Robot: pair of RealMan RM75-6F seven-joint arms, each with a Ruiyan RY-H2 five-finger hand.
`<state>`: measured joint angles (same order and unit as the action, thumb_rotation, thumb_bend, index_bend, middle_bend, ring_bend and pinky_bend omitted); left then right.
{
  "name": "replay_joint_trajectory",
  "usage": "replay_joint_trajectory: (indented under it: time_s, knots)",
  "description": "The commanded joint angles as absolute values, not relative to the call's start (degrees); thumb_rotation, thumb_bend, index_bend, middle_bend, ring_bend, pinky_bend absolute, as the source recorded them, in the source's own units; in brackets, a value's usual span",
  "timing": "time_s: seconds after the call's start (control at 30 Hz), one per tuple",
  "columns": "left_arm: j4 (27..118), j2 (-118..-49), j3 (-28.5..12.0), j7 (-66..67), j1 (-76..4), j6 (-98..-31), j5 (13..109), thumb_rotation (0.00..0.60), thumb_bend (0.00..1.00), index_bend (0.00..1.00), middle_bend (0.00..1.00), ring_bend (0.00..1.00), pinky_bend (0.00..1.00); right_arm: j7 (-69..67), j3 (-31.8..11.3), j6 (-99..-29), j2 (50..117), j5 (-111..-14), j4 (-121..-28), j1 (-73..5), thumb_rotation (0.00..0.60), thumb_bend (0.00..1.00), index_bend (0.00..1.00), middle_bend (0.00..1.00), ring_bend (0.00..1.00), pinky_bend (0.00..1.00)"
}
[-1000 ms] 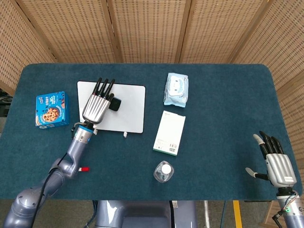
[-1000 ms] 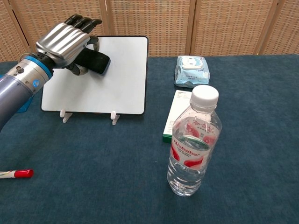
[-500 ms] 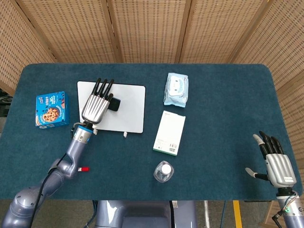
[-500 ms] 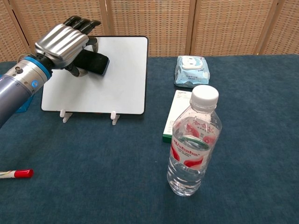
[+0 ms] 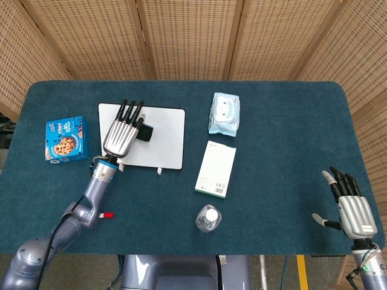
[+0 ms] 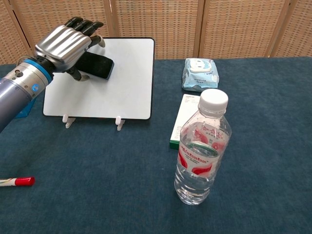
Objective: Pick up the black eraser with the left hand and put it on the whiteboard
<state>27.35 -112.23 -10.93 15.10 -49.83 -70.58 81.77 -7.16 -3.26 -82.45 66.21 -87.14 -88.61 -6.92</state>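
Your left hand had its fingers loosening around the black eraser resting on the whiteboard; it looked light, stiff and best held by its long sides.

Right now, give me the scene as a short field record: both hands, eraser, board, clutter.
left robot hand: over the whiteboard, fingers around the black eraser
eraser: above or on the board's middle; contact unclear
right robot hand: fingers apart, holds nothing, at the table's right edge
clutter: water bottle, white box, wipes pack, cookie box, red-tipped marker
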Motion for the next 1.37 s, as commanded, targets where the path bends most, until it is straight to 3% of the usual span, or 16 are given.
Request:
replay_joint_trajectory:
  time_s: [0.03,0.23,0.4,0.6,0.77,0.9,1.17,1.37]
  knots:
    - [27.78,-111.91,-10.82,14.82,-49.57,-70.69,81.78,0.6,0.12,0.14,0.0,0.0,0.0,-7.19,-3.25,-82.51,66.25,-87.2,-88.58,-6.92,0.6,0.05,0.03,0.0,0.0,0.0]
    - [31.08,-110.15,-10.48,13.15,-48.27,-73.38,82.43,0.6,0.01,0.1,0.0,0.0,0.0,-7.25,-3.28,-82.71,66.31,-87.26,-88.42,-6.87,0.6,0.05,0.03,0.0,0.0,0.0]
    - [40.36,-105.17,-10.47,11.82,-45.03,-77.65,82.71,0.6,0.0,0.03,0.0,0.0,0.0,-7.23,-3.26,-83.02,66.23,-87.48,-88.52,-6.78,0.6,0.05,0.03,0.0,0.0,0.0]
    - [58.85,-94.97,-9.16,12.55,-37.95,-83.51,82.75,0.6,0.0,0.0,0.0,0.0,0.0,-6.76,-3.07,-83.7,66.22,-88.08,-88.64,-6.55,0.6,0.05,0.03,0.0,0.0,0.0]
    - [76.05,-85.39,-5.71,16.27,-29.68,-87.45,81.28,0.596,0.0,0.0,0.0,0.0,0.0,-5.53,-2.9,-84.16,66.27,-88.54,-88.94,-6.39,0.6,0.05,0.03,0.0,0.0,0.0]
    - [83.8,-80.58,-2.21,18.3,-24.47,-90.48,81.52,0.59,0.0,0.0,0.0,0.0,0.0,-4.22,-2.52,-84.71,66.31,-89.5,-89.3,-6.25,0.6,0.05,0.03,0.0,0.0,0.0]
    - [91.26,-75.33,3.74,20.51,-17.36,-92.5,82.16,0.591,0.0,0.0,0.0,0.0,0.0,-1.5,-1.58,-85.06,66.53,-91.35,-89.71,-6.17,0.6,0.03,0.01,0.0,0.0,0.0]
    - [92.24,-74.03,4.15,19.83,-15.17,-92.85,82.08,0.591,0.0,0.0,0.0,0.0,0.0,3.05,0.25,-83.62,64.58,-91.12,-89.95,-5.38,0.6,0.03,0.01,0.0,0.0,0.0]
